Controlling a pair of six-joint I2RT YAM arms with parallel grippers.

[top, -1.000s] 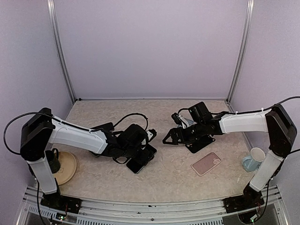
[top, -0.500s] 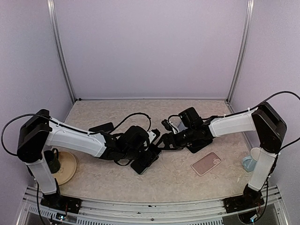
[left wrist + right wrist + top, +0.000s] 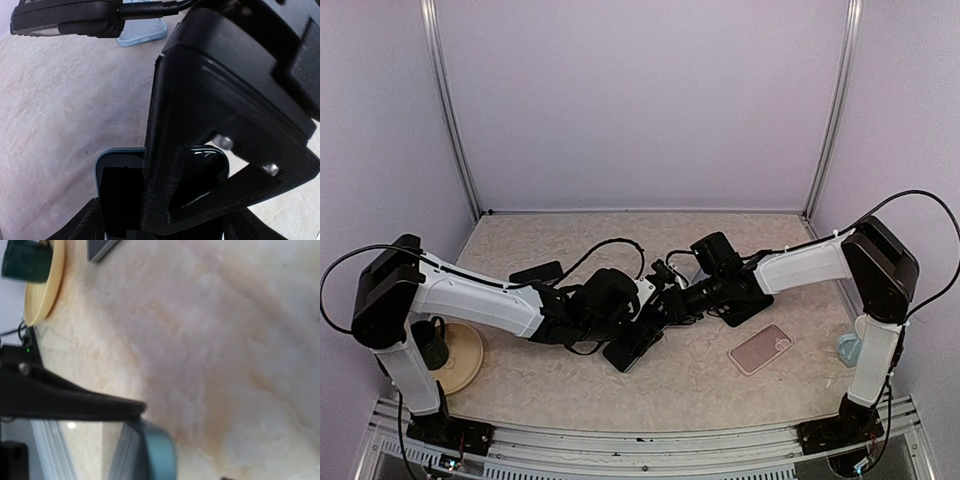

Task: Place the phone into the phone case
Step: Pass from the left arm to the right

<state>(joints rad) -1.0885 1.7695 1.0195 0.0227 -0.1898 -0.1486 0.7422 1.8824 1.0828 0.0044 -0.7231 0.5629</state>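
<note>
Two cups (image 3: 432, 344), one plate (image 3: 469, 361), one held phone (image 3: 628, 352)

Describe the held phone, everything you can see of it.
The phone is a slim slab with a glossy black screen, rounded corners and a pale teal rim. It sits between the fingers of the left pincer, screen facing that wrist camera, near the middle of the table. A finger of the right pincer crosses over its screen; contact cannot be judged.
</note>
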